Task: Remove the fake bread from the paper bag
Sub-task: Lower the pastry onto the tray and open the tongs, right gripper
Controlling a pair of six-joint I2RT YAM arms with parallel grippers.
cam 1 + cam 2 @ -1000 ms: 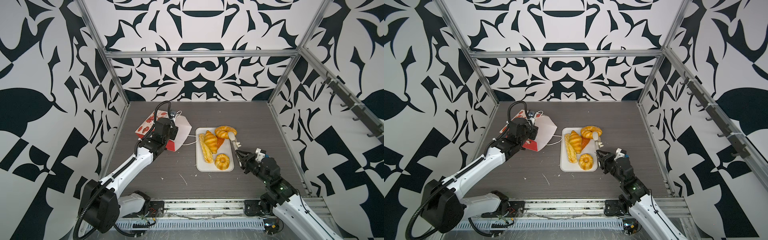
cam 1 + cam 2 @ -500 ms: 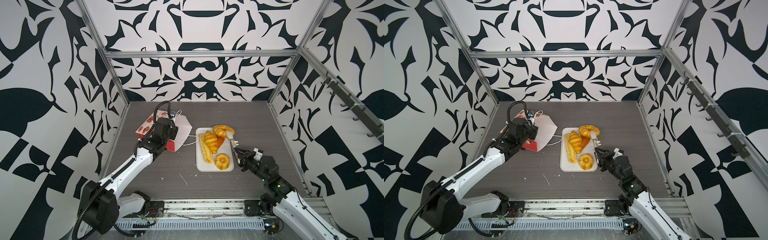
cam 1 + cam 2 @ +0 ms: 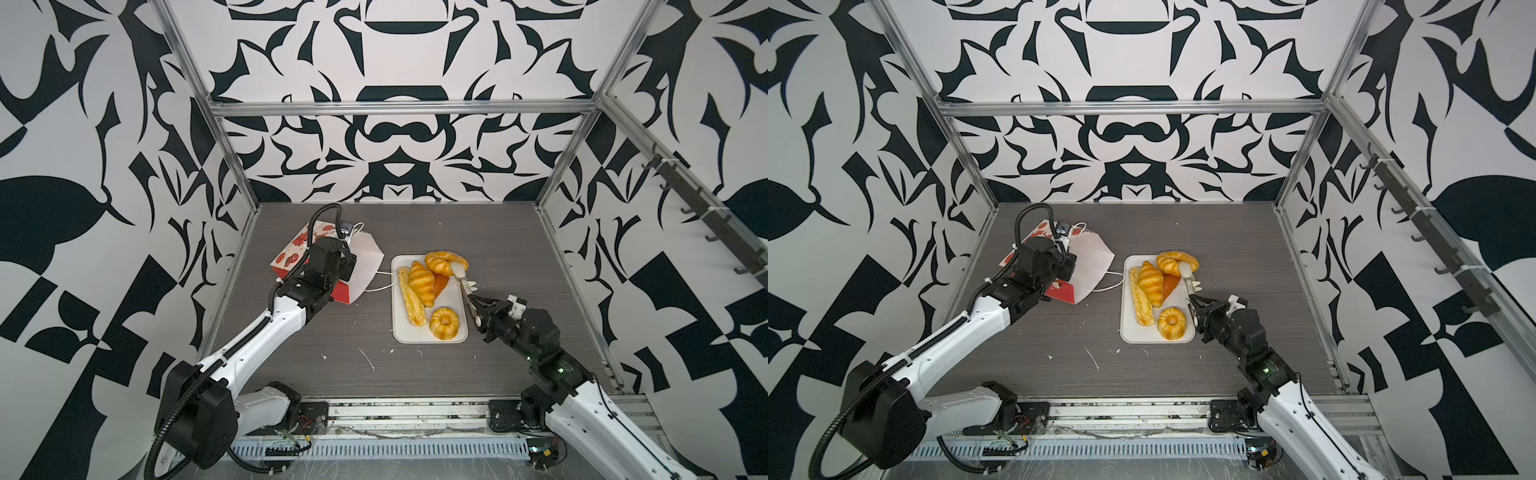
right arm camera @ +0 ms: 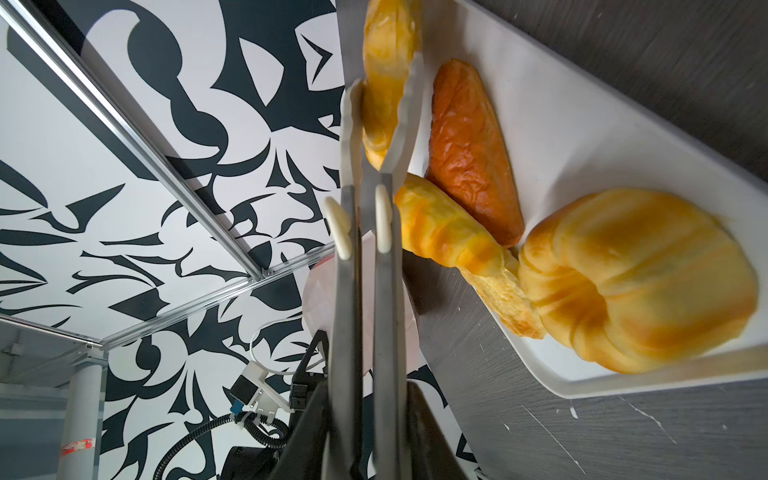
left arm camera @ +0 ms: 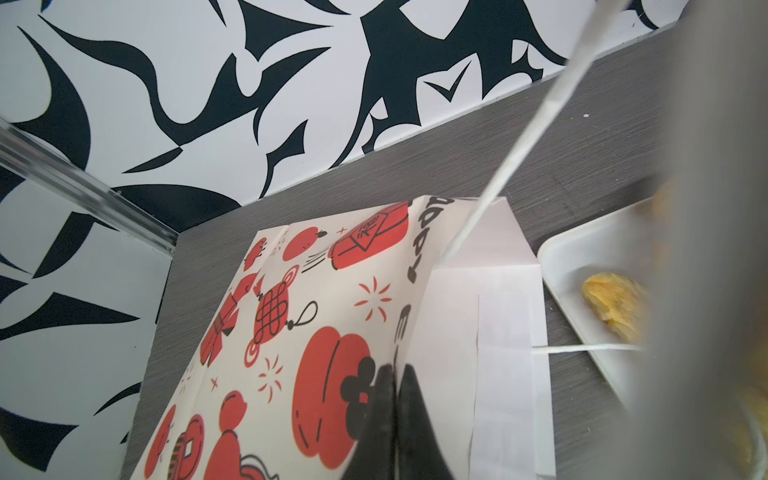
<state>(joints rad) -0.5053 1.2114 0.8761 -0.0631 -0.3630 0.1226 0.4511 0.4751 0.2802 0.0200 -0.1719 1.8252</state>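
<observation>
Left gripper clamped shut on rim of bag, bag on its side left of tray; fingertips hidden under wrist in both top views, bag's depths unseen. Right gripper closed on tongs, tips pinching croissant at tray's far end, lifted or resting unclear. On tray: stick, second croissant, ring bun, triangular piece half covered.

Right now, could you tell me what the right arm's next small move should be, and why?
Probably lower and ease the tongs open: the right gripper squeezes them on a croissant at the far end of the tray, where four other pastries already lie.
</observation>
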